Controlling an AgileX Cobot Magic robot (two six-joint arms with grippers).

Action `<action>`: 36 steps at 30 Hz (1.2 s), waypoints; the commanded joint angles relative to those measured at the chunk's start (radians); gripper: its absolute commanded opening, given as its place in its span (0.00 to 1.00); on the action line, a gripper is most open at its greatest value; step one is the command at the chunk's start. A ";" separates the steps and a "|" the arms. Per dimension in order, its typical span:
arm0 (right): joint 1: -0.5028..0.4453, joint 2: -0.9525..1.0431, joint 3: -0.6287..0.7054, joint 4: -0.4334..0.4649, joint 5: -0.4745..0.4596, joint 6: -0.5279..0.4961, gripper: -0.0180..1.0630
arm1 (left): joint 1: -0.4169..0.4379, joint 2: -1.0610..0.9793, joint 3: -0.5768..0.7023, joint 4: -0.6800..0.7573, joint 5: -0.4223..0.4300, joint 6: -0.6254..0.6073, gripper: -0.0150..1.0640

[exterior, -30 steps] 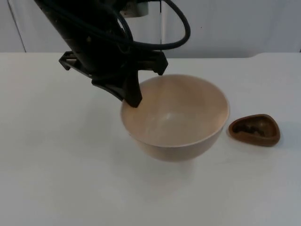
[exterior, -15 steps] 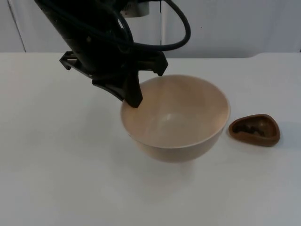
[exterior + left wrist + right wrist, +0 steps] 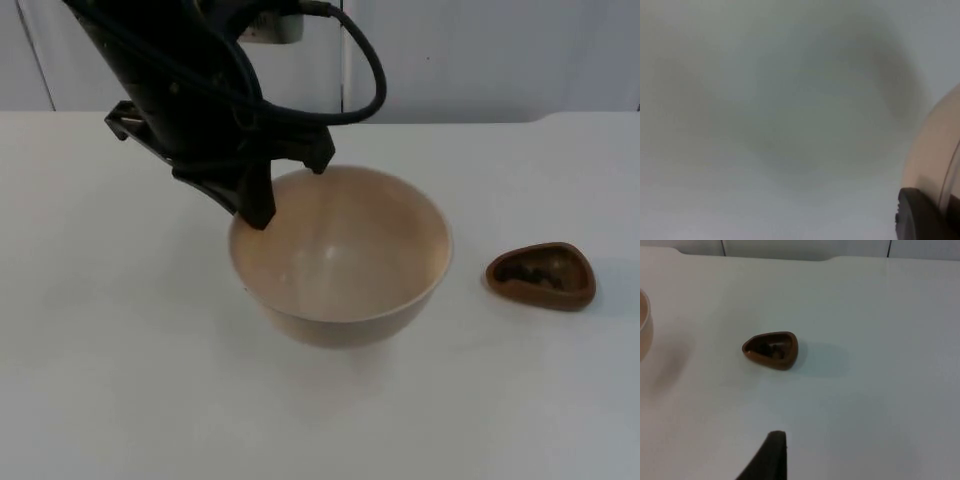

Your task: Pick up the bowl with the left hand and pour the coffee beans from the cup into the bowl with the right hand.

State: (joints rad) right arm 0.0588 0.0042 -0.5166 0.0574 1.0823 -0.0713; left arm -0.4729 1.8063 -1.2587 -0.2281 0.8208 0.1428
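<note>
L gripper pinches bowl rim, bowl off table. Cup w/ beans sits well to its right. R gripper: open; arm waits. Keep bowl level, steady for pour.

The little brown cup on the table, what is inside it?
Dark coffee beans lie inside the brown cup, clustered on its bottom. Its near wall hides part of the inside, so how many there are cannot be told. It stands apart from the bowl.
</note>
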 commanded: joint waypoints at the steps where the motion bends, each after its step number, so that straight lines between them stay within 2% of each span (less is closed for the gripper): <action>1: -0.006 -0.004 0.000 -0.007 -0.003 0.000 0.99 | -0.005 -0.011 -0.006 0.013 0.004 -0.020 0.01; 18: -0.006 -0.004 0.000 -0.003 -0.003 0.000 0.99 | -0.005 -0.052 -0.006 0.039 -0.001 -0.044 0.01; 28: -0.006 0.000 -0.024 -0.003 -0.009 0.004 0.99 | -0.005 -0.051 -0.006 0.091 0.027 -0.096 0.01; 33: -0.006 0.109 -0.059 -0.003 -0.002 0.026 0.99 | -0.009 -0.051 -0.009 0.139 0.050 -0.124 0.01; 36: -0.006 0.179 -0.076 -0.003 -0.002 0.026 0.99 | -0.028 -0.051 -0.022 0.228 0.066 -0.184 0.01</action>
State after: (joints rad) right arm 0.0588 0.1741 -0.5846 0.0574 1.0823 -0.0465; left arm -0.4879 1.7703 -1.2711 -0.0215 0.8816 -0.0117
